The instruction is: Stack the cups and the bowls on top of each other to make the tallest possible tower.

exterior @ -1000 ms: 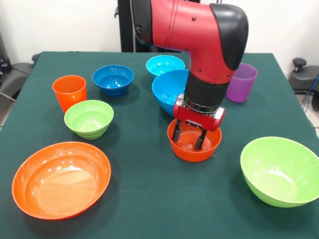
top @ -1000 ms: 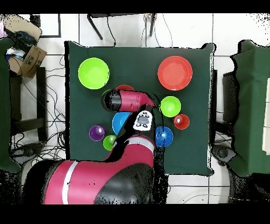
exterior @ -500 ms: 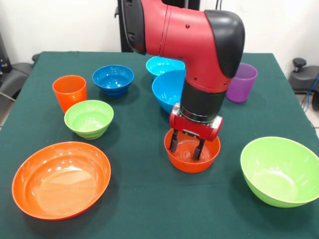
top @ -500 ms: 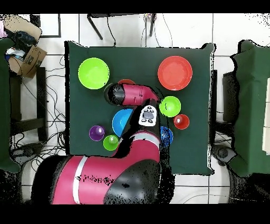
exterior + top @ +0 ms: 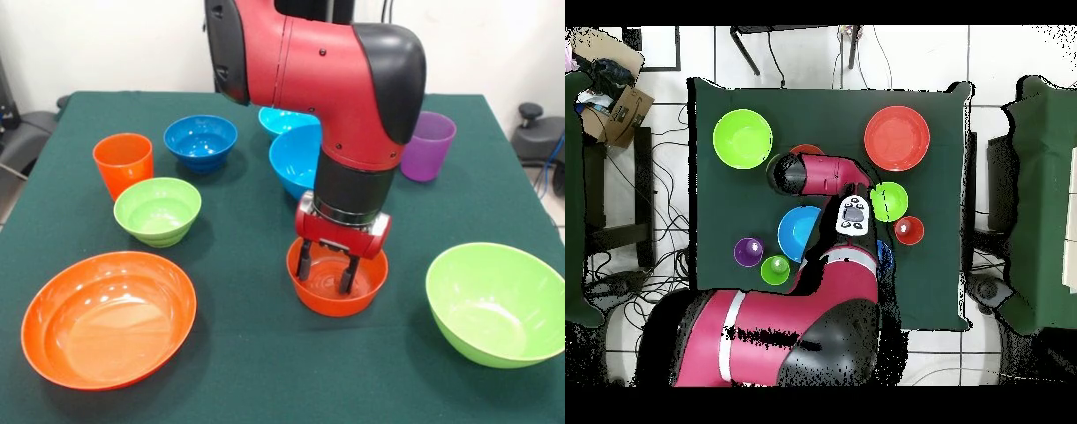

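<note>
My gripper [image 5: 325, 269] reaches down into a small orange bowl [image 5: 337, 283] at the table's front middle, its fingers apart inside the bowl. In the overhead view the arm covers most of this bowl [image 5: 805, 152]. An orange cup [image 5: 122, 163], a small lime green bowl [image 5: 157, 209] and a dark blue bowl [image 5: 200, 141] stand at the left. A large light blue bowl [image 5: 296, 159] and a small light blue bowl [image 5: 282, 117] sit behind the arm. A purple cup [image 5: 428, 146] stands at the back right. A lime green cup [image 5: 775, 269] shows only in the overhead view. Nothing is stacked.
A large orange bowl [image 5: 108, 318] lies at the front left and a large lime green bowl [image 5: 496, 302] at the front right. The green table [image 5: 265, 371] ends close in front of them. Boxes [image 5: 615, 95] and cables lie on the floor beside it.
The gripper has moved toward the table's front edge and a little left in the front view, and the small orange bowl has slid along with it. Nothing else moved.
</note>
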Motion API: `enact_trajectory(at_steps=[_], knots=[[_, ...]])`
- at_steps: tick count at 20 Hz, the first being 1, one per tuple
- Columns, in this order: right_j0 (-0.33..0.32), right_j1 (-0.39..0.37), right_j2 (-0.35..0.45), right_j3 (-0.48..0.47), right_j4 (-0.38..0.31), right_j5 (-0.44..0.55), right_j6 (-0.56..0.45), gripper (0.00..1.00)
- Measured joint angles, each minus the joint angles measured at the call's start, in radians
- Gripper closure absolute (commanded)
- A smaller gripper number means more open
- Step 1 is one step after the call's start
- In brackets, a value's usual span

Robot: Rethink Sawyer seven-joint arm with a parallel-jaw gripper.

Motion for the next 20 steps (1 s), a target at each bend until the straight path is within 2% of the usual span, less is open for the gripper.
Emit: enact_trajectory(at_steps=[20], knots=[[-0.104,-0.021,0.127,0.002,-0.088,0.0,0.0,0.0]])
